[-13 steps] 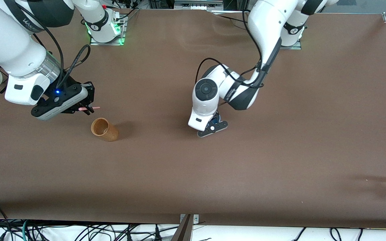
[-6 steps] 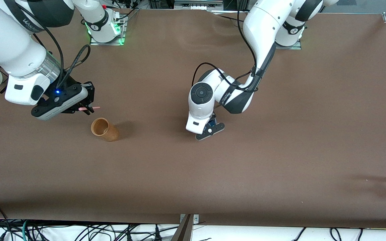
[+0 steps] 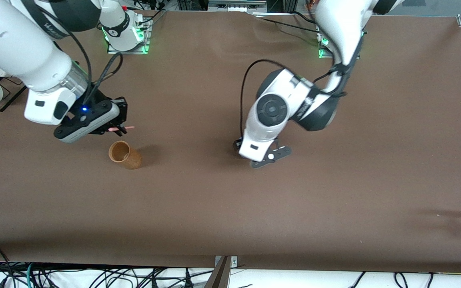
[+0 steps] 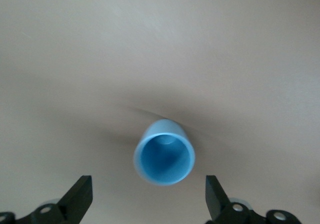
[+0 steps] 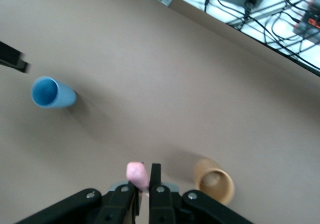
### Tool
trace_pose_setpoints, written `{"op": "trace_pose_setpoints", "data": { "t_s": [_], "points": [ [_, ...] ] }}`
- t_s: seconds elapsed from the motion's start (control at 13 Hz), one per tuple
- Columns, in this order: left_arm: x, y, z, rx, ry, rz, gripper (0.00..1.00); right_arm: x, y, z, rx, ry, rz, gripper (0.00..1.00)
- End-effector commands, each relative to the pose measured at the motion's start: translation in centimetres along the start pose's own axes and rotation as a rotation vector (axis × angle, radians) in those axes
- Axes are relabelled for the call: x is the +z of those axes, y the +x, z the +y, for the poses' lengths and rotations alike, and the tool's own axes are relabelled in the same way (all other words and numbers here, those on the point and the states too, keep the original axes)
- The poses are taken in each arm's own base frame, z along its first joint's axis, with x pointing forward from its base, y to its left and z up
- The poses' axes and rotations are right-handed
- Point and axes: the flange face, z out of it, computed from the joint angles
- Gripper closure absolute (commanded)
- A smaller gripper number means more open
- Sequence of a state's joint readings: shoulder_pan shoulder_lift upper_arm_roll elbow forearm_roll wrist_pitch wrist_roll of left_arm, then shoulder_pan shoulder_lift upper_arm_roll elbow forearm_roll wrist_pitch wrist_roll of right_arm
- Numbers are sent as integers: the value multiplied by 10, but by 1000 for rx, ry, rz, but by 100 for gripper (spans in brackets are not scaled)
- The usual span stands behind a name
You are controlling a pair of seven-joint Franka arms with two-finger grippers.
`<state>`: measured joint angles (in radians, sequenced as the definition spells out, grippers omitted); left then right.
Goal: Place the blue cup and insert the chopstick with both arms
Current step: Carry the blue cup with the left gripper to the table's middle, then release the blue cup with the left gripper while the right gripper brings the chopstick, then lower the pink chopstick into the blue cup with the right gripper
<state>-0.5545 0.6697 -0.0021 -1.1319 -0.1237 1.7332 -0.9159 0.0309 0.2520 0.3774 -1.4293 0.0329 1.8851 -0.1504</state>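
I found the blue cup (image 4: 164, 152) upright on the table mid-width, the left gripper (image 4: 148, 204) spread wide above it, clear. My right gripper (image 5: 142, 186), over the orange-brown cup (image 3: 124, 154), pinched the chopstick (image 5: 136, 175); I judged insertion next, needing a carry across and a tip-down alignment.

My blue cup (image 4: 164, 151) stands upright on the brown table, mouth up, brighter blue inside — free of my left gripper (image 4: 147, 204), whose fingers are spread wide above it, one to either side and touching nothing. From the front it is hidden under my left wrist. The chopstick (image 3: 121, 129), a short pink-red stick, is pinched roughly upright in my right gripper (image 3: 117, 129) — its tip pokes out, in the air just beside the orange-brown cup (image 3: 124, 155).
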Motion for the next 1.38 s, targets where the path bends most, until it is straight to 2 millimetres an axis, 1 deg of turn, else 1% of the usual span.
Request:
{"op": "trace_pose_setpoints", "data": {
  "t_s": [0.0, 0.08, 0.15, 0.23, 0.31, 0.38, 0.46, 0.54, 0.69, 0.85, 0.92, 1.0, 1.08, 1.15, 1.31],
  "points": [
    [-97, 20, -78, 123, -23, -13, 0, 8, 14, -54, 41, 42, 30, 100],
    [-121, 35, -112, 126, -19, -19, 0, 16, 22, -78, 71, 54, 45, 100],
    [-147, 52, -152, 153, -26, -19, 0, 24, 30, -96, 119, 65, 69, 100],
    [-166, 65, -191, 225, -26, -27, 0, 40, 37, -120, 130, 72, 93, 100],
    [-179, 81, -231, 286, -21, -24, 0, 55, 44, -137, 131, 49, 118, 100],
    [-187, 94, -265, 342, -19, -27, 0, 71, 47, -159, 145, 32, 134, 100],
    [-193, 98, -291, 372, -16, -26, 0, 87, 52, -178, 168, 21, 148, 100],
    [-203, 97, -315, 376, 5, -9, 0, 101, 56, -198, 168, 0, 156, 100],
    [-220, 90, -345, 381, 54, 26, 0, 130, 69, -232, 184, -25, 174, 100],
    [-221, 87, -369, 393, 49, 18, 0, 153, 77, -265, 205, -43, 198, 100],
    [-220, 82, -376, 411, 51, 10, 0, 161, 77, -274, 215, -56, 204, 100],
    [-215, 82, -382, 423, 49, -1, 0, 166, 75, -278, 218, -67, 207, 100],
    [-216, 81, -387, 431, 47, -2, 0, 171, 74, -281, 210, -80, 207, 100],
    [-215, 80, -388, 435, 50, -3, 0, 175, 74, -283, 207, -83, 204, 100],
    [-214, 77, -389, 440, 53, 7, 0, 193, 73, -285, 211, -96, 205, 100]
  ]
}}
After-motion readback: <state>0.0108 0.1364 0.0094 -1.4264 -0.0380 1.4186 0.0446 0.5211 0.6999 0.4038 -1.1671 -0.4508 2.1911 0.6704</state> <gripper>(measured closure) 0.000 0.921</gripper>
